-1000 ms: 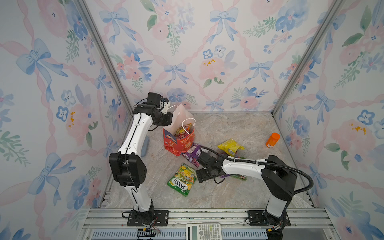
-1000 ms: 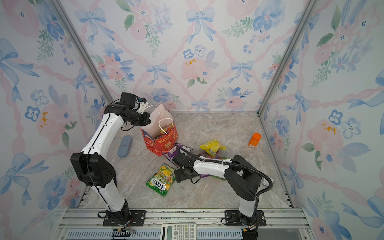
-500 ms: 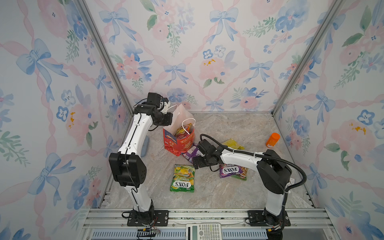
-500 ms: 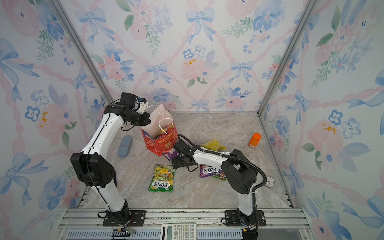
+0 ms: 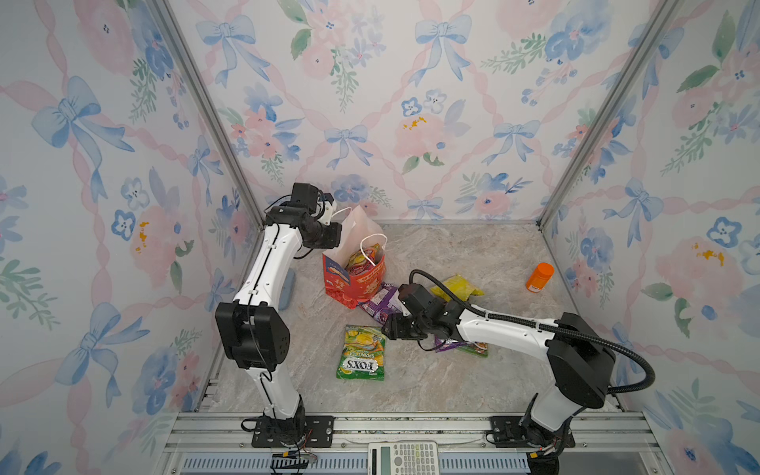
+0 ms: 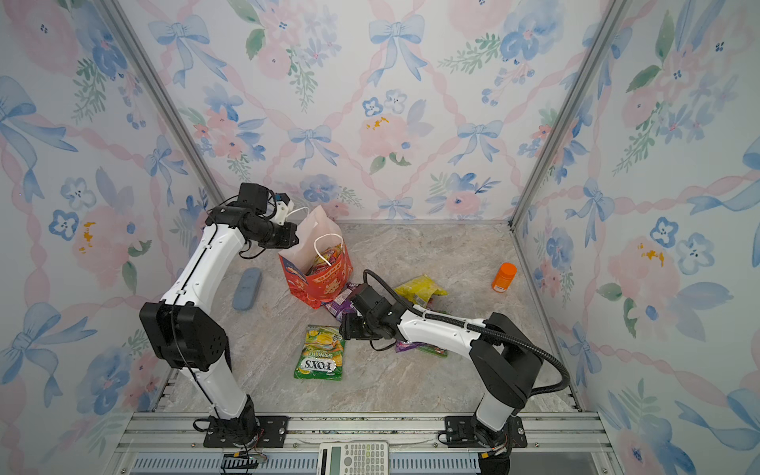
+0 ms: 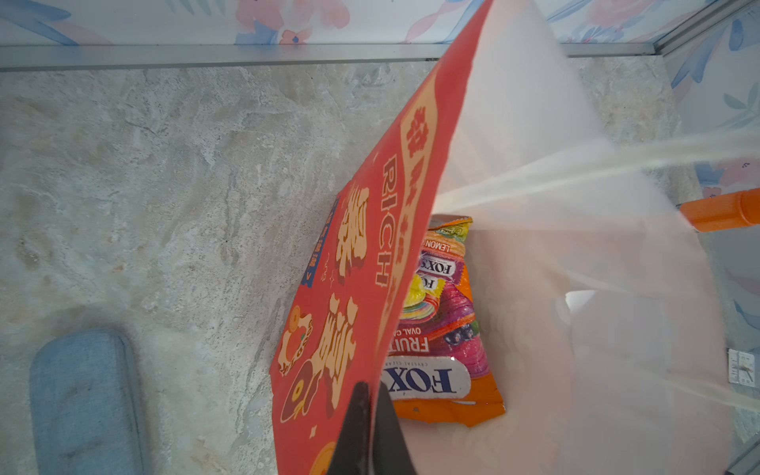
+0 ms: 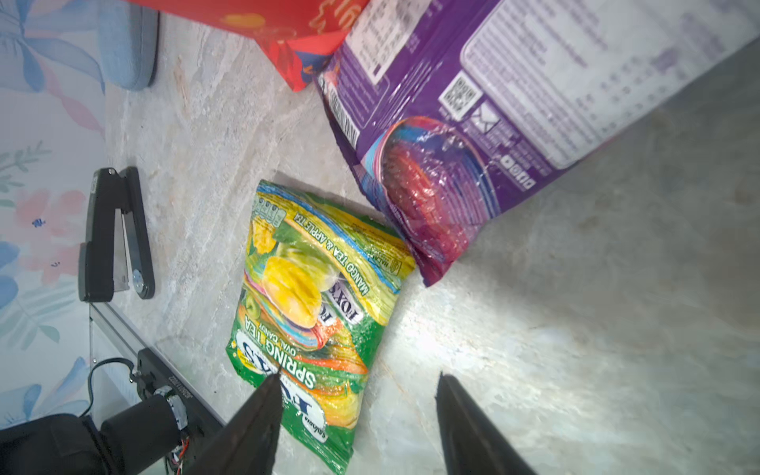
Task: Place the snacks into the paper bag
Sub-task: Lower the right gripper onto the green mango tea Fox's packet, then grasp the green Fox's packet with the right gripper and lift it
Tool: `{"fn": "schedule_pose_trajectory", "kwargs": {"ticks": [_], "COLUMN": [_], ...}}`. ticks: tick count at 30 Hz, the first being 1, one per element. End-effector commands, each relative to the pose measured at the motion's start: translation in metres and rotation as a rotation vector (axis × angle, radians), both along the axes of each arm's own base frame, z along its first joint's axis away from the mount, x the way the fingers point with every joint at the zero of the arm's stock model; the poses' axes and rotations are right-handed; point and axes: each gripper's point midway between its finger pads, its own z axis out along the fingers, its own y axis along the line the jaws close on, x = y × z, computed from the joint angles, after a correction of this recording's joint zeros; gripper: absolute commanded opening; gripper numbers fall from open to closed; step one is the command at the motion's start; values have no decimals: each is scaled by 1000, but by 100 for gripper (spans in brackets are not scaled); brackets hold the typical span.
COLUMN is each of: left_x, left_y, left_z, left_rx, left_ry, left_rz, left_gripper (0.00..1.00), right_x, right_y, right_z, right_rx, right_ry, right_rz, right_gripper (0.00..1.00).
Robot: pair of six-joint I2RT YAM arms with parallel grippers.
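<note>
left tool [image 7: 368, 388] clamped on paper bag [image 7: 370, 246] rim, right tool [image 8: 360, 376] apart, empty, over green packet [image 8: 312, 296]

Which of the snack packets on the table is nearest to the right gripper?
The green FOX'S Spring Tea packet: one fingertip of the open right gripper is over it, while the purple packet lies farther off.

Floral bow-patterned walls [image 5: 411, 103], grey marbled floor [image 5: 473, 251], aluminium corner posts [image 5: 207, 111]
</note>
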Motion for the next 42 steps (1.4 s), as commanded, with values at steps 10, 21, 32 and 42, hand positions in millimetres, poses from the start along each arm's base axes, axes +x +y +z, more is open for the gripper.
{"fn": "schedule_pose_trajectory", "kwargs": {"ticks": [10, 21, 32, 42], "left_x": [-9, -9, -10, -10], "left_y": [7, 7, 8, 8], "left_z": [-8, -8, -9, -8], "left_rx": [10, 9, 12, 11], "left_ry": [41, 42, 42, 40], "left_rz": [20, 19, 22, 22], "left_gripper": [0, 0, 0, 0], "right_x": [-18, -20, -19, -12], "right_y": [24, 29, 32, 28], "right_z": [-37, -57, -65, -33], "right_rx": [73, 79, 126, 159], "right_ry": [183, 249, 291, 214], "right_rz": [11, -2, -15, -20], "right_gripper": [59, 55, 34, 8]}}
